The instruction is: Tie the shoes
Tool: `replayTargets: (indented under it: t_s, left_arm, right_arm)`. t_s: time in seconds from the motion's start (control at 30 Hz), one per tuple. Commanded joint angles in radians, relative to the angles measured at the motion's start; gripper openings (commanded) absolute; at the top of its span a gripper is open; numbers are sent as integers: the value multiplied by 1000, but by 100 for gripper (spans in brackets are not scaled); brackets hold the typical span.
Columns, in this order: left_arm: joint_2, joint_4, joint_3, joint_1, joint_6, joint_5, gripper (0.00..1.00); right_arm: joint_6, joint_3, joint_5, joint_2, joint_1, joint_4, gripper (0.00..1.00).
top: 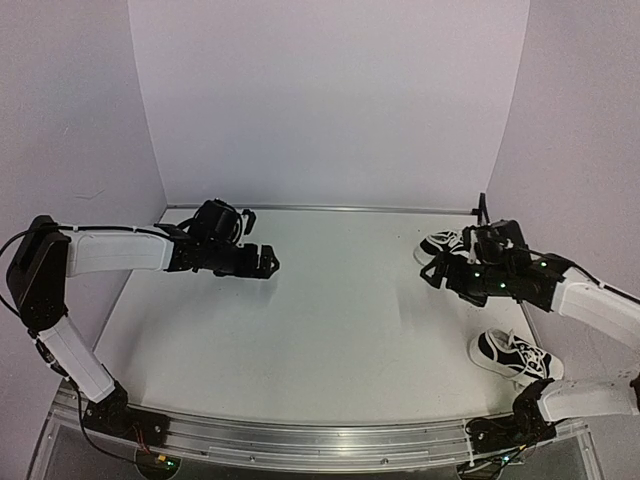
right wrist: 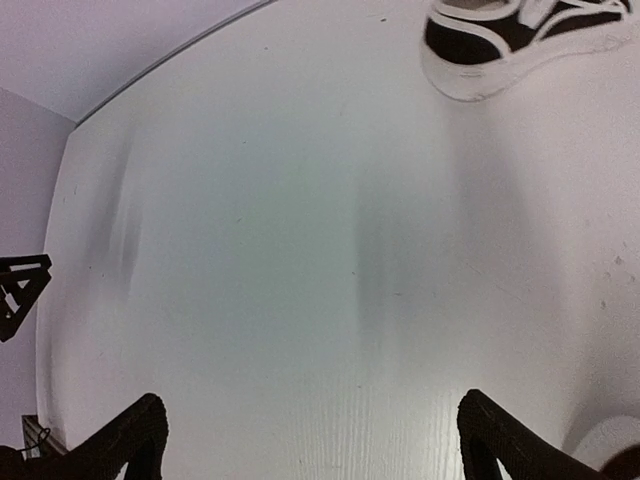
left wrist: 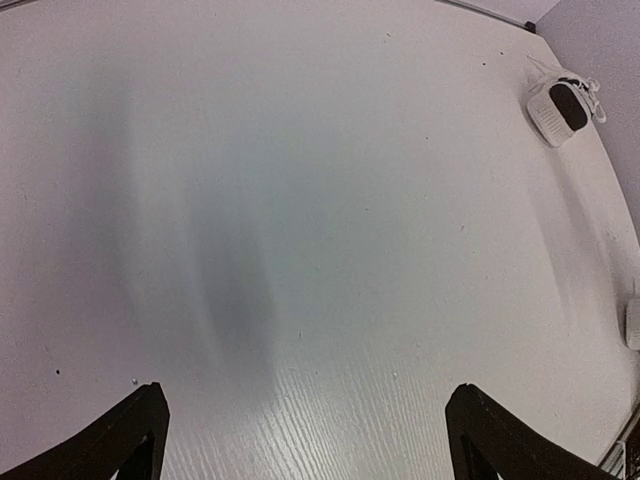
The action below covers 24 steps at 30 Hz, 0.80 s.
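Note:
Two small black sneakers with white soles and white laces lie on the right side of the white table. One shoe (top: 443, 243) lies at the back right, partly hidden behind my right gripper (top: 432, 275). The other shoe (top: 515, 356) lies near the front right, by the right arm's base. My right gripper is open and empty, pointing left; in its wrist view (right wrist: 310, 400) a shoe (right wrist: 520, 35) shows at the top right. My left gripper (top: 266, 262) is open and empty over the left middle of the table. In the left wrist view (left wrist: 308, 392) a shoe (left wrist: 558, 108) shows far off at the top right.
Pale walls enclose the table at the back and both sides. A metal rail (top: 320, 440) runs along the front edge. A white object (left wrist: 633, 325) touches the right edge of the left wrist view. My left gripper's fingers (right wrist: 20, 290) show at the left edge of the right wrist view.

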Motion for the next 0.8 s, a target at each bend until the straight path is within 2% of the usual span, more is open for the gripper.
replayTargets:
  t_s: [0.0,0.13,0.23,0.4,0.57,0.77]
  left_arm:
    - [7,56,11,-4,25,67,100]
    - [18,91,-4,-11,16,97,100]
    - [15,101,-11,-15,13,101,100]
    - [1,131,-18,-17,8,132,100]
    - [-24,122,-17,-18,34,120,99]
    - [-73,116,-35,-19,38,97,100]
  right_arm:
    - [148,-46,201,-141,2,-294,95]
    - [213,6,364,-141,3,-467,91]
    - [288,18,425,-126,3,-529,93]
    - [382,7,451,-44,3,-563,93]
    - [389,9,453,-18,3,-558,88]
    - [386,20,469,47,2,-539,87]
